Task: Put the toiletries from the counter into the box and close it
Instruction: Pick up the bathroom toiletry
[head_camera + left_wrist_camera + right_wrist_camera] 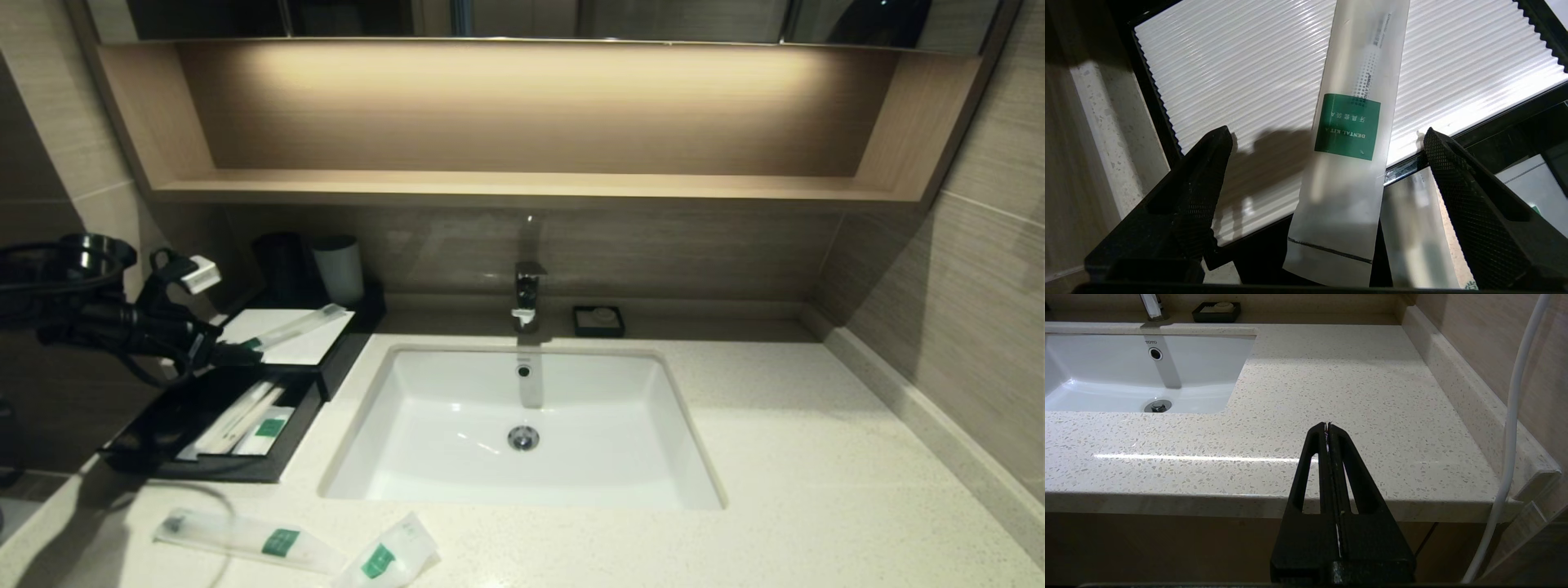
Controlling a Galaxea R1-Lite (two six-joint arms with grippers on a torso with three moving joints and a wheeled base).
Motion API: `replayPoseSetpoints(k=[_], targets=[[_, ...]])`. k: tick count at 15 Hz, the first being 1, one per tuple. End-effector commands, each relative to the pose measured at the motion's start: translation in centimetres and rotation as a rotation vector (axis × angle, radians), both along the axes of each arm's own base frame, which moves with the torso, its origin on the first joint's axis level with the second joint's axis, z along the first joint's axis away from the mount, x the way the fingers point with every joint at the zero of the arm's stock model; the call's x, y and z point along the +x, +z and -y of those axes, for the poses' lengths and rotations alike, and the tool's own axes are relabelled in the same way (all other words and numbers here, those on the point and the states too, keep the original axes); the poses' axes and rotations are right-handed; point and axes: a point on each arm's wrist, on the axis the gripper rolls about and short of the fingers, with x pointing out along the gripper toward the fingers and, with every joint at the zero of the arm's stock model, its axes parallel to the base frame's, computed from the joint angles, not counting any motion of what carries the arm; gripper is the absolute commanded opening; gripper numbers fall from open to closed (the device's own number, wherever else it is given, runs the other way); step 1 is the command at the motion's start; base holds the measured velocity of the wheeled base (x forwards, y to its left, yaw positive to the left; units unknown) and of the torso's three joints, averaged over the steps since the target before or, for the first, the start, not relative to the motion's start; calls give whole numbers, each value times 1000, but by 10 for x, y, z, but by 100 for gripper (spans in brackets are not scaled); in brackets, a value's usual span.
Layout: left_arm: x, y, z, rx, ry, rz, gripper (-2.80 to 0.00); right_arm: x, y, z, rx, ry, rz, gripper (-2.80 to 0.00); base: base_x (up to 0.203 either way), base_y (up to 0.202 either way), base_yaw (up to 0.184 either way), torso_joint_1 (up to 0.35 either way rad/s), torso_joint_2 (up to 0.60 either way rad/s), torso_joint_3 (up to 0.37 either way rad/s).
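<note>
- Long sachet [1349, 134] with a green "DENTAL KIT" label: lies slanted on the box's white ribbed top panel [1241, 77], its near end overhanging the panel's front edge, between the spread fingers and touching neither
- Box [339, 359]: drawer [163, 433] pulled out, slim packets inside
- Left gripper [1327, 139]: wide open, empty, above the box at the counter's left
- Two more sachets, one long [245, 539], one short [388, 555]: on the counter [816, 490], front left
- Right gripper [1327, 426]: fingers pressed together, empty, before the counter's front edge
</note>
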Motion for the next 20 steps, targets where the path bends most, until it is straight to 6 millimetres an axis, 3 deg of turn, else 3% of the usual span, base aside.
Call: replayPoseSetpoints(k=[1,20], targets=[[0,-2,0,-15,-16,1,0,0,0,0,0,0,-2,-280,0,0,0,0,0,0],[-3,-11,-5,-64,-12,-33,0,0,0,0,0,0,-2,-280,0,0,0,0,0,0]])
